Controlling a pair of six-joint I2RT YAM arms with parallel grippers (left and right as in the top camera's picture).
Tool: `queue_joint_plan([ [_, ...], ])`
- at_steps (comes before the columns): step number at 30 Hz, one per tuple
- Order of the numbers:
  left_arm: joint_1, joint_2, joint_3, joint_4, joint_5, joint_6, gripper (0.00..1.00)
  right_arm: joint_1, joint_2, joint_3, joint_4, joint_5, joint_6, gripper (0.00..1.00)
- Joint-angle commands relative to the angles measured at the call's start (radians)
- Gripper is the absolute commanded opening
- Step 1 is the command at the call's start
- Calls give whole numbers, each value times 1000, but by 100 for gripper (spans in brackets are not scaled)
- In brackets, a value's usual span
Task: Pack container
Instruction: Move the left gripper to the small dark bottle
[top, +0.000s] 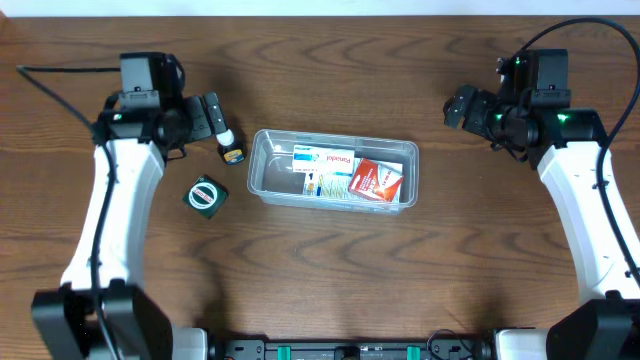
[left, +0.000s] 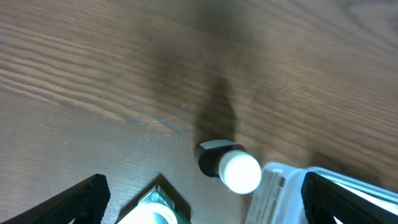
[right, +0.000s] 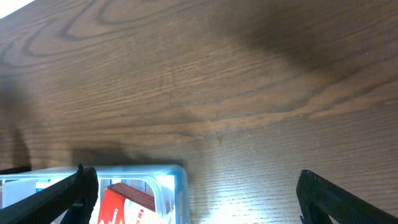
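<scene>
The tub (top: 335, 168) was set mid-table (top: 330, 280), long side running left to right; the bottle (left: 229, 165) was seen just ahead of the left claw (left: 204, 186), between its wide-spread jaws, tub just right; the right claw (right: 196, 180) was spread too, farther off.

A small black cylinder with a round white cap (left: 231, 167) is seen between a green-and-white box (left: 157, 208) and a clear plastic tub (left: 280, 190).
</scene>
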Motion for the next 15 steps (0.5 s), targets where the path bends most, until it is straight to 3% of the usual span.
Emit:
queue_joint_plan([
  [1, -2, 48, 18, 23, 14, 12, 97, -3, 0, 7, 0, 0, 9, 99],
  [6, -35, 121, 18, 45, 13, 17, 94, -3, 0, 7, 0, 0, 9, 99],
  [15, -63, 167, 18, 42, 2, 31, 72, -3, 0, 7, 0, 0, 9, 99],
])
